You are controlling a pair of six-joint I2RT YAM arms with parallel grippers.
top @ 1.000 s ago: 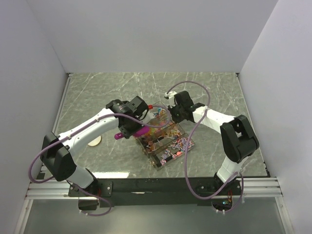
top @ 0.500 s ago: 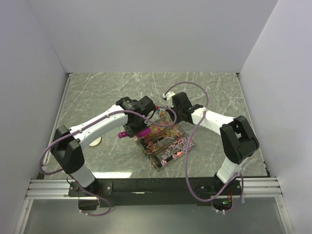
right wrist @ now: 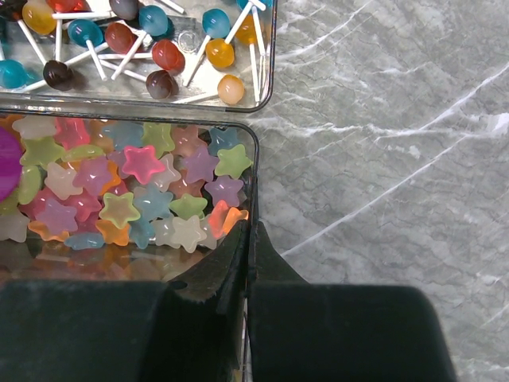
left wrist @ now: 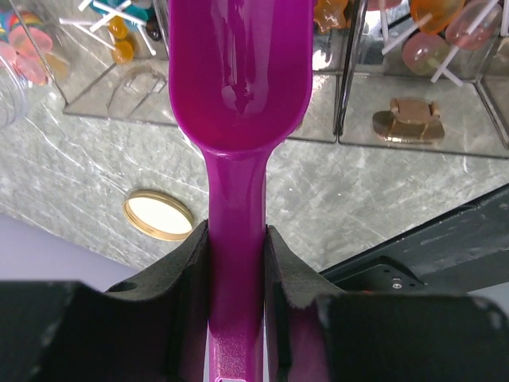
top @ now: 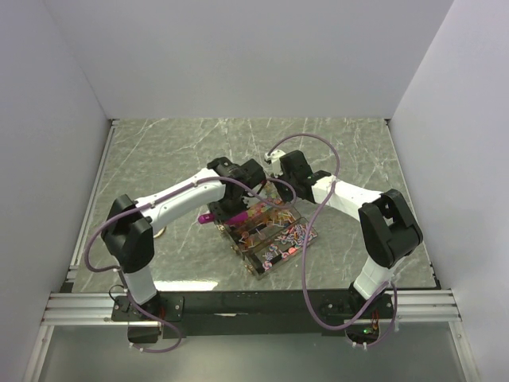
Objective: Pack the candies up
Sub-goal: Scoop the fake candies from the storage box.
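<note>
The candies (top: 274, 235) fill a clear divided tray (top: 256, 268) at the table's middle. In the right wrist view they are pastel star candies (right wrist: 127, 191) in one clear box and lollipops (right wrist: 151, 40) in the compartment beyond. My right gripper (right wrist: 249, 227) is shut on that box's thin clear wall (right wrist: 254, 171). My left gripper (left wrist: 237, 239) is shut on the handle of a magenta scoop (left wrist: 238, 72). The scoop's empty bowl points at the tray's compartments. In the top view the left gripper (top: 231, 205) sits at the tray's far left corner, with the right gripper (top: 280, 185) to its right.
A round tan lid (left wrist: 158, 215) lies on the marble table left of the tray. A gold metal clasp (left wrist: 408, 121) sits on the tray's end. A clear jar (left wrist: 16, 56) with coloured sweets shows at the left wrist view's edge. White walls enclose the table.
My left arm has shifted slightly right, keeping the scoop at the tray's far left corner. The right gripper has stayed shut in place.
</note>
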